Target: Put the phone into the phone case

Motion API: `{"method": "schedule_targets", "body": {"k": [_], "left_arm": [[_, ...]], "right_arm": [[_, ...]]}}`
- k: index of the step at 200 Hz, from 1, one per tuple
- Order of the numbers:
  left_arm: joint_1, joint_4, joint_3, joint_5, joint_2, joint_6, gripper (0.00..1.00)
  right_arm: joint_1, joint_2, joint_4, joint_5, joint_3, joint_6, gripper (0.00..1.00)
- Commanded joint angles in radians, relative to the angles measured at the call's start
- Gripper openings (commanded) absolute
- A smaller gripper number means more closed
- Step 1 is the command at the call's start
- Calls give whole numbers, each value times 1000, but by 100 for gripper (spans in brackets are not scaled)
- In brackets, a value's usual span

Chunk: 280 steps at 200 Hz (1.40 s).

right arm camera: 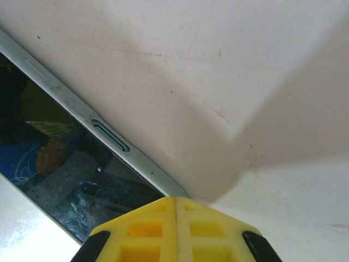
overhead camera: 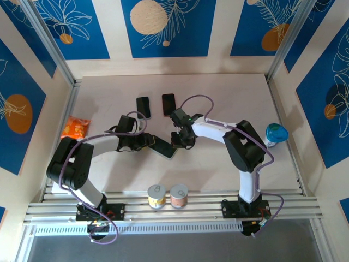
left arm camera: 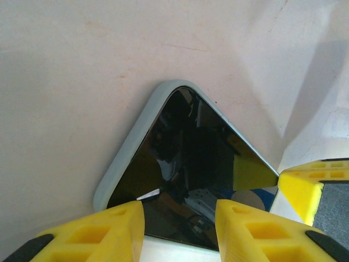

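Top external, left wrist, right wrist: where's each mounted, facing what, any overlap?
Top external: above and behind the bases, looking down on the table; left arm and right arm show.
Left wrist: on the left arm, looking down past spread left fingers at a phone corner in its pale case.
Right wrist: on the right arm, looking down past shut right fingers at the phone's button edge.
Shared: all see the phone.

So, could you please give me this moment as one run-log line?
phone: corner seated in case | left gripper: astride phone, grip unclear | right gripper: shut, tip at phone's edge
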Motion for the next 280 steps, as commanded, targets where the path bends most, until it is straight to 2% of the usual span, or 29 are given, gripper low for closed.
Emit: {"method": "schedule_targets", "body": {"k": [1, 30, 76, 129, 154, 198, 280], "left_arm": [[7, 13, -14, -12, 35, 13, 41], [8, 40, -5, -16, 69, 13, 41], [4, 97, 53, 15, 160, 8, 41], [-28, 194, 136, 67, 261, -30, 41], [-29, 250, 140, 86, 251, -58, 41], [-17, 224, 138, 91, 127, -56, 41], [35, 141, 49, 93, -41, -47, 42]], "right_arm": [[46, 92, -30, 68, -29, 15, 0], [44, 76, -8, 83, -85, 71, 0], [-31, -98, 163, -8, -329, 246, 0], [-15, -222, 234, -44, -477, 394, 0], [18, -259, 244, -38, -455, 370, 0], [83, -245, 169, 5, -282, 242, 0], [71, -115, 264, -110, -208, 155, 0]]}}
